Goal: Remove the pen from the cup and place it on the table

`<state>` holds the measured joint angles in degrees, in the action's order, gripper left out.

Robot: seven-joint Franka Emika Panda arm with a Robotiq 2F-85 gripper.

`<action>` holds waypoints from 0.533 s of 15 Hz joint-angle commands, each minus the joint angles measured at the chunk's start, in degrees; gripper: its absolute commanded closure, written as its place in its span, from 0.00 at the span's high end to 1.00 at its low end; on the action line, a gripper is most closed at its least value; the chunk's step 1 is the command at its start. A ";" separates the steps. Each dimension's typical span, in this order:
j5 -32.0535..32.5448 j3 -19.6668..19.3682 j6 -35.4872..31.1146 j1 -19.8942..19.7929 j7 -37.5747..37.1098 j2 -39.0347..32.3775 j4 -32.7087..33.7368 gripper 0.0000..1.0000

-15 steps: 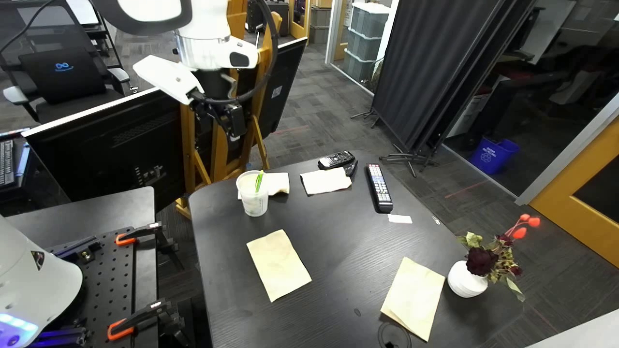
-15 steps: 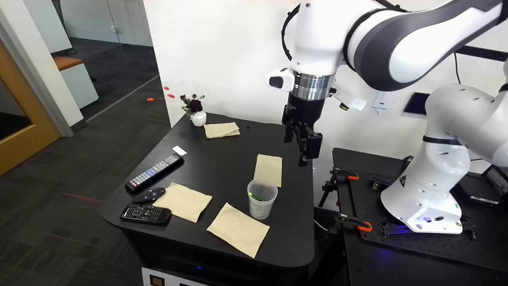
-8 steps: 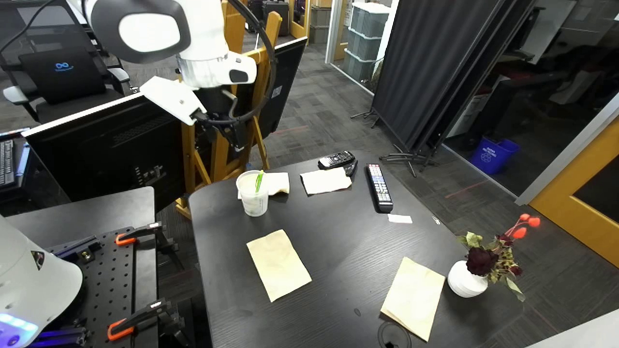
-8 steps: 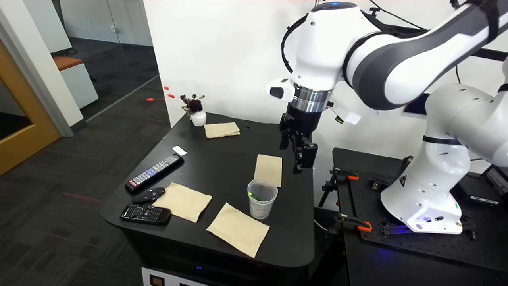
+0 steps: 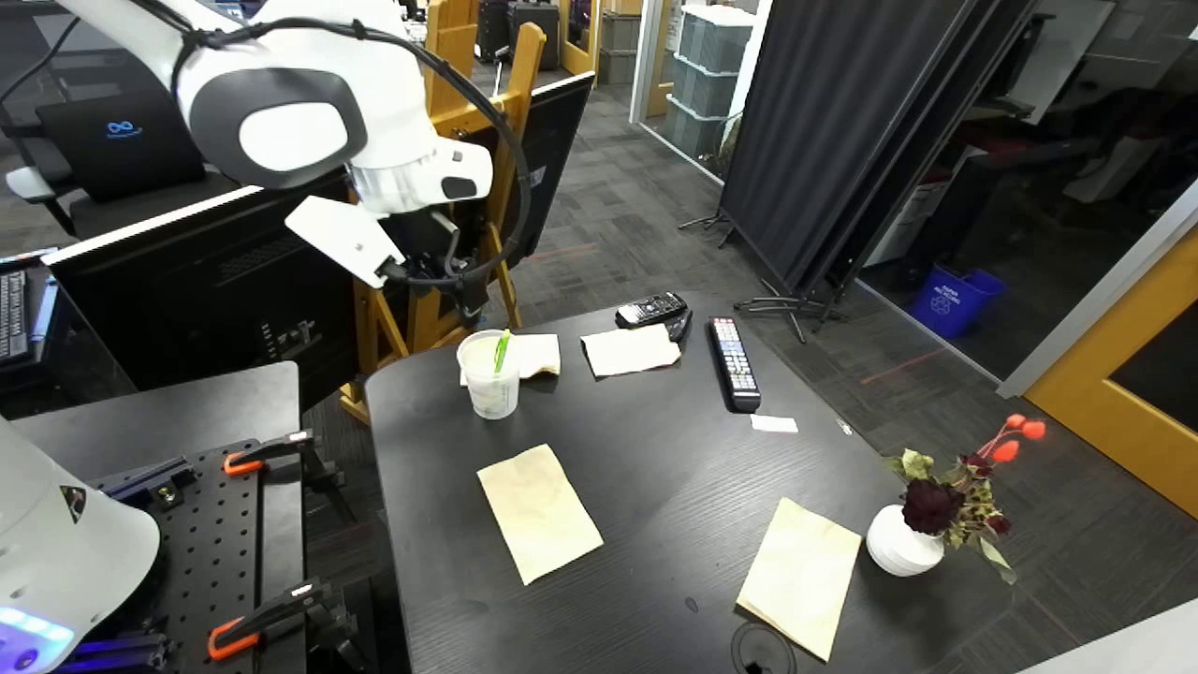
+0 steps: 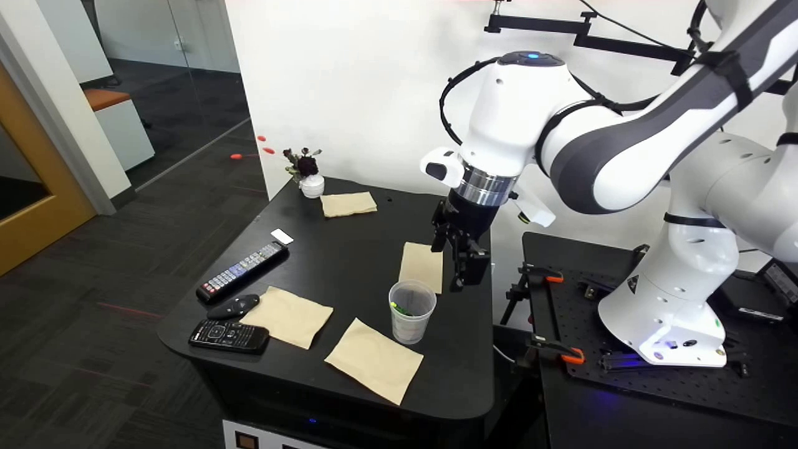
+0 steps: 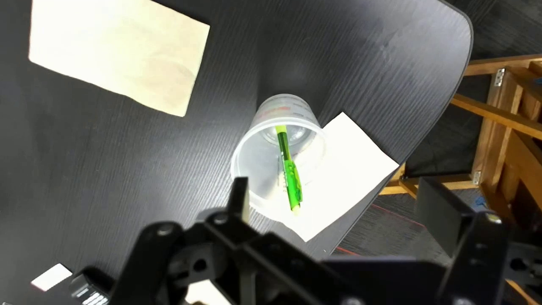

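The yellow-green pen (image 7: 292, 178) stands tilted in the cup, leaning on its rim, with its upper end past the rim in the wrist view. It also shows in both exterior views (image 5: 503, 350) (image 6: 399, 309). The small white translucent cup (image 7: 250, 159) stands upright on the dark table (image 7: 127, 161), near its edge, and shows in both exterior views (image 5: 492, 391) (image 6: 409, 328). My gripper (image 7: 336, 195) is open and empty, its fingers wide apart. In an exterior view the gripper (image 6: 450, 265) is above the table, higher than the cup and off to one side, touching nothing.
Tan paper sheets lie around the cup (image 6: 374, 360) (image 6: 421, 265) and farther off (image 6: 288, 315) (image 5: 800, 576). Black remotes (image 6: 243, 272) (image 6: 228, 335) and a white card (image 5: 774, 424) lie on the table. A white vase with flowers (image 5: 903, 541) stands at the far end. An easel (image 7: 495, 135) is beyond the edge.
My gripper has moved down, closer to the cup's height, and the wrist has tilted somewhat. It stays open. The pen, the cup and the other things on the table have not moved.
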<state>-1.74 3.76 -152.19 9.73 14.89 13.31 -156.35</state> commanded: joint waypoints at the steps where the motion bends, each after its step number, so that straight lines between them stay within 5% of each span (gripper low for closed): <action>1: 0.46 0.40 -4.71 -0.53 -2.60 -3.29 -0.16 1.00; 6: -1.71 0.03 -6.25 -0.27 -2.20 -7.36 0.84 0.99; 8: -2.97 -0.04 -6.29 -0.26 -1.47 -8.40 1.17 0.90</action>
<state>-2.81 3.73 -157.10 9.58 13.14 7.11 -156.34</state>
